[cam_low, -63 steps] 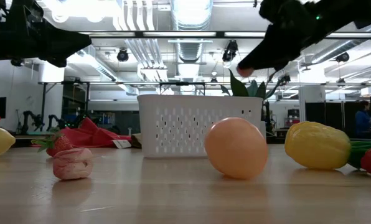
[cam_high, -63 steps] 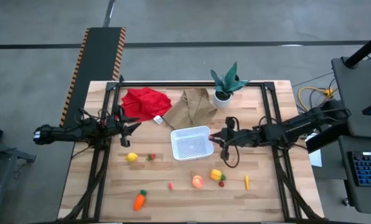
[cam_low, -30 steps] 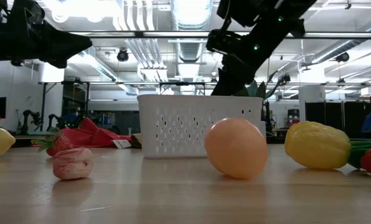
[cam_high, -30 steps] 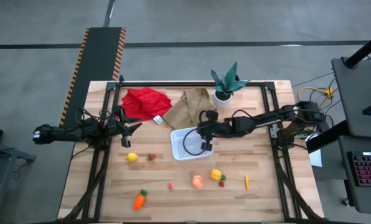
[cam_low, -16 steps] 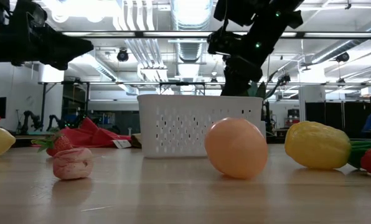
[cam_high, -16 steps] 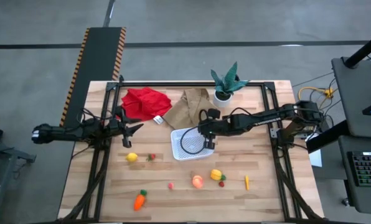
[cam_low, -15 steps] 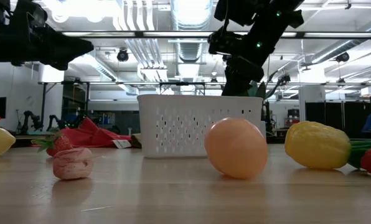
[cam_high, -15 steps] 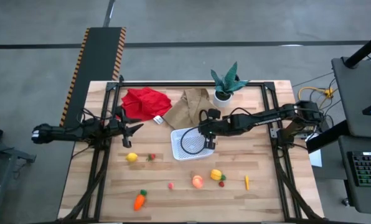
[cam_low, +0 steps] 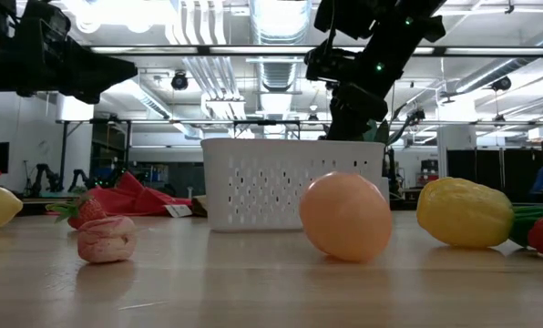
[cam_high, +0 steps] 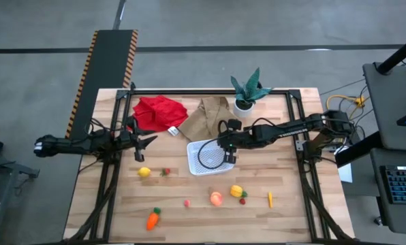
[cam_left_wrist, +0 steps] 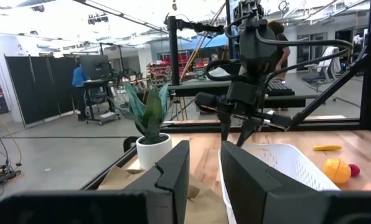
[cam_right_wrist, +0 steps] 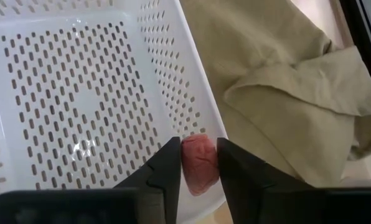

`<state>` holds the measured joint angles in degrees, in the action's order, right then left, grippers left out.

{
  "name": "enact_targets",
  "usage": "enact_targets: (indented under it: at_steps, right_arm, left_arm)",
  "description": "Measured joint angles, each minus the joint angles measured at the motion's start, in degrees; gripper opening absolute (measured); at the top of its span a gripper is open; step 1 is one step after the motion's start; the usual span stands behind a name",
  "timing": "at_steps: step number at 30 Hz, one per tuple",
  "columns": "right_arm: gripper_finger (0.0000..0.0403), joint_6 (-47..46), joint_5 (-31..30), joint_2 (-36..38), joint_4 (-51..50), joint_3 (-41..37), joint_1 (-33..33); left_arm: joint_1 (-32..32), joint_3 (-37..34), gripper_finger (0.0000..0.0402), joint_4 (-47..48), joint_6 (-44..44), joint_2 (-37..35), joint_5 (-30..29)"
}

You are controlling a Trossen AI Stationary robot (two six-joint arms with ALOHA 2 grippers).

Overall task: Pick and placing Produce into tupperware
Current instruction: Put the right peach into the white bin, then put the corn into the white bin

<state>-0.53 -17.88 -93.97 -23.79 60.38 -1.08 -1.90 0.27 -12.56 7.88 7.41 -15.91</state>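
The white perforated tupperware [cam_high: 204, 165] stands mid-table. My right gripper [cam_right_wrist: 198, 163] hangs over its far right part, fingers slanting down, shut on a small pink berry [cam_right_wrist: 200, 163]. Loose produce lies on the near half of the table: a lemon [cam_high: 144, 172], a strawberry [cam_high: 165, 172], a carrot [cam_high: 152, 219], a pink berry [cam_high: 187, 202], a peach-orange fruit [cam_high: 216, 198] and a yellow pepper [cam_high: 236, 191]. My left gripper [cam_high: 147, 139] waits at the table's left edge, level, open with nothing between its fingers. My right gripper pinches the pink berry by its two sides [cam_right_wrist: 187, 160] between its two fingers. The fingers come from above and from the table's right, slanting down. The berry is lifted clear, above the tupperware's inner wall [cam_right_wrist: 173, 106] by the rim next to the tan cloth.
A red cloth [cam_high: 159, 112] and a tan cloth [cam_high: 213, 116] lie behind the tupperware, the tan one right against its far rim. A potted plant [cam_high: 247, 92] stands at the far edge. A red berry [cam_high: 243, 200] and a small orange piece [cam_high: 270, 199] lie near the pepper.
My right gripper has stayed over the tupperware's far right part and tipped its fingers more steeply downward. The berry stays between its fingers. Nothing on the table has moved.
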Motion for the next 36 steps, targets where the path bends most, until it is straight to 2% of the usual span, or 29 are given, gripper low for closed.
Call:
enact_targets:
  at_steps: [13, 19, 27, 36]
  right_arm:
    - [0.0141, 0.4, -0.2, 0.3, 0.0, 0.1, 0.0]
    - [0.0143, -2.0, -0.1, 4.7, -4.6, 0.2, 0.0]
    - [0.0132, -14.8, 0.2, 15.6, -18.9, -0.5, -1.1]
    - [0.0130, -33.1, 0.3, 27.1, -27.6, -3.4, -9.5]
  left_arm:
    - [0.0, 0.0, 0.0080, 0.0, 0.0, 0.1, 0.0]
    - [0.0, 0.0, 0.0080, 0.0, 0.0, 0.2, 0.0]
    - [0.0, 0.0, 0.0080, 0.0, 0.0, 0.1, 0.0]
    - [0.0, 0.0, 0.0080, -0.2, 0.0, -0.1, 0.0]
